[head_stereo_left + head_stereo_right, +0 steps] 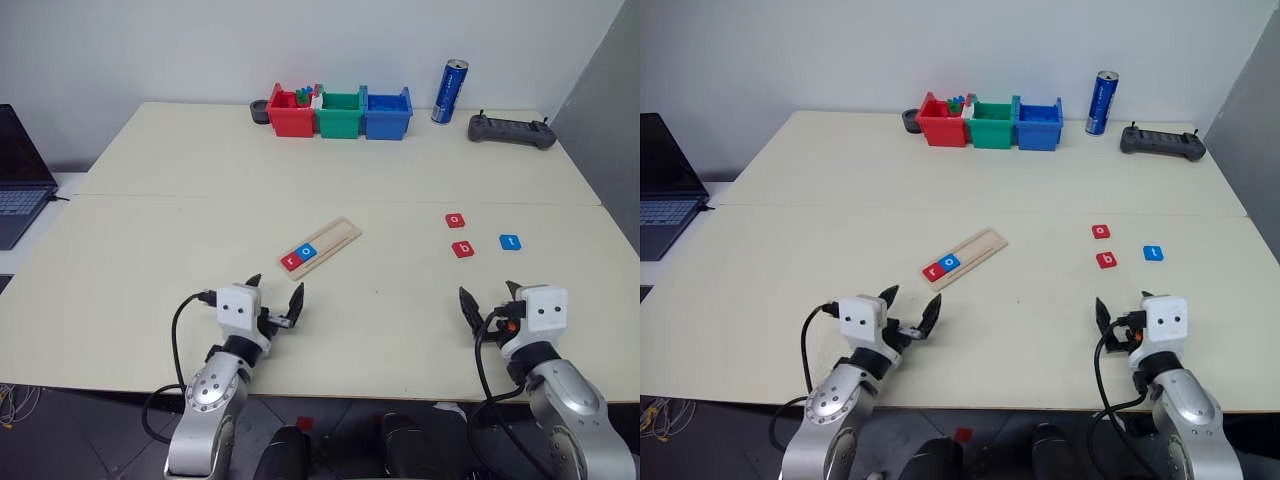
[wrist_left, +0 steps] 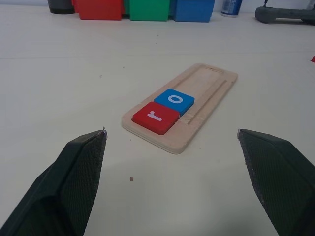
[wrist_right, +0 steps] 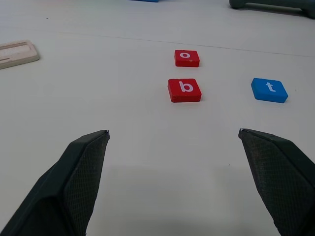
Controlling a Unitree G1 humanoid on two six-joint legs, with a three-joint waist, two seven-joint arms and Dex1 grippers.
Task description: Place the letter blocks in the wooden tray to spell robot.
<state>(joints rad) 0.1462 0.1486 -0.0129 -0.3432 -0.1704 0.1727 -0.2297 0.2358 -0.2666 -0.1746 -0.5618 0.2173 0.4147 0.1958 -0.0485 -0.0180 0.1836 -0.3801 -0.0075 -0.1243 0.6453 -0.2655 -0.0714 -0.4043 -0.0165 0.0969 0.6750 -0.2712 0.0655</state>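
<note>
The wooden tray point(image 1: 322, 246) lies slanted at mid-table, holding a red "r" block point(image 2: 155, 117) and a blue "o" block point(image 2: 174, 101) at its near end. Three loose letter blocks lie to the right: a red "o" point(image 3: 187, 57), a red "b" point(image 3: 184, 90) and a blue "t" point(image 3: 269, 89). My left gripper point(image 1: 276, 298) hovers open just in front of the tray's near end, nothing between its fingers. My right gripper point(image 1: 490, 297) is open near the front edge, short of the red "b" block.
Red point(image 1: 291, 115), green point(image 1: 340, 114) and blue point(image 1: 387, 113) plastic bins stand in a row at the back, small toy pieces in the red one. A blue can point(image 1: 449, 91) and a black controller point(image 1: 511, 130) sit to the back right. A laptop point(image 1: 20, 175) is at far left.
</note>
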